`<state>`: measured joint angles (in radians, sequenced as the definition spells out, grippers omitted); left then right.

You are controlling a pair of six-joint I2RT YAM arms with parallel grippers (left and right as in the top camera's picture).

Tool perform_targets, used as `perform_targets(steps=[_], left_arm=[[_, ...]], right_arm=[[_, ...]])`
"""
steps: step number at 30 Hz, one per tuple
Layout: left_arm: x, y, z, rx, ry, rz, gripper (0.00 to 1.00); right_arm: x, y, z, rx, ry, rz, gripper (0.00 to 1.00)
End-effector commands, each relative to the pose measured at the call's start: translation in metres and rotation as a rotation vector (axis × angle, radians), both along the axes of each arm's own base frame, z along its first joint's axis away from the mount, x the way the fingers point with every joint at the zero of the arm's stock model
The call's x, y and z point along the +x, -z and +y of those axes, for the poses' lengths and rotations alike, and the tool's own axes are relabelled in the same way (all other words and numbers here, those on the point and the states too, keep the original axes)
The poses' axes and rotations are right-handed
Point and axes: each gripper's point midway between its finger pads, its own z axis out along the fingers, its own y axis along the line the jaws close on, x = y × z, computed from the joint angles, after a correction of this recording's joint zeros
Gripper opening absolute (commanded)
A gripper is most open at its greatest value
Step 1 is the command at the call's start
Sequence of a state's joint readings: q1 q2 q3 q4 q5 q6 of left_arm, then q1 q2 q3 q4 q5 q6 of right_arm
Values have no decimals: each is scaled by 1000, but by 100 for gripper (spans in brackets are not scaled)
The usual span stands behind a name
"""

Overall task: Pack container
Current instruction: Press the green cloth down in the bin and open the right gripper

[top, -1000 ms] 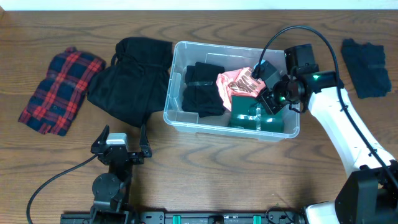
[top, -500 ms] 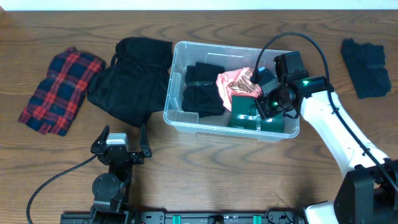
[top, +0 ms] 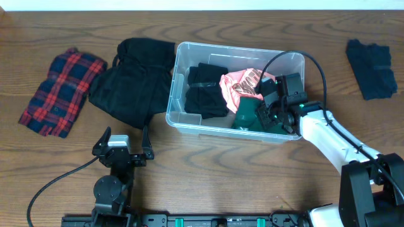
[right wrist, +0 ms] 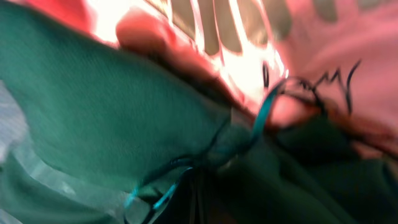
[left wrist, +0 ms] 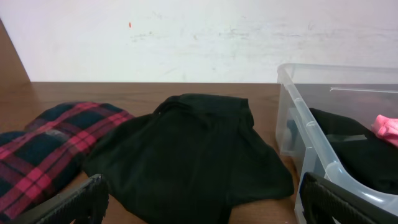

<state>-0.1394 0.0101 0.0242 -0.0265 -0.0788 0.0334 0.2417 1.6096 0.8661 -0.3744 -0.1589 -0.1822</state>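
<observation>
The container is a clear plastic bin in the middle of the table; it also shows at the right of the left wrist view. It holds folded black clothes, a pink garment and a green garment. My right gripper is down inside the container's front right corner, pushed into the green garment beside the pink one. Its dark fingers seem pressed together. My left gripper is open and empty near the table's front edge; its fingers frame the left wrist view.
A black garment lies against the container's left wall, in front of my left gripper. A red plaid shirt lies at the far left. A dark navy garment lies at the far right.
My right gripper has moved down and toward the container's front wall, pressing into the green garment. The left arm has not moved.
</observation>
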Motion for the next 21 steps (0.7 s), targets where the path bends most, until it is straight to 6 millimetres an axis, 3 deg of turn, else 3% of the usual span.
perform_targets(steps=[1, 5, 10, 14, 18, 21], left_arm=[[-1, 17, 3, 23, -16, 51, 98], [-1, 18, 3, 23, -16, 51, 98], [-1, 17, 3, 23, -16, 51, 98], [-1, 17, 3, 23, -16, 51, 98], [-1, 17, 3, 23, -16, 51, 98], [-1, 17, 3, 23, -16, 51, 98]], right_arm=[[-1, 3, -7, -47, 29, -3, 4], [13, -25, -4, -32, 30, -58, 6], [37, -101, 2, 5, 33, -190, 12], [33, -151, 1, 56, 98, -221, 12], [-2, -153, -7, 82, 208, -84, 11], [-36, -138, -12, 87, 291, 85, 1]])
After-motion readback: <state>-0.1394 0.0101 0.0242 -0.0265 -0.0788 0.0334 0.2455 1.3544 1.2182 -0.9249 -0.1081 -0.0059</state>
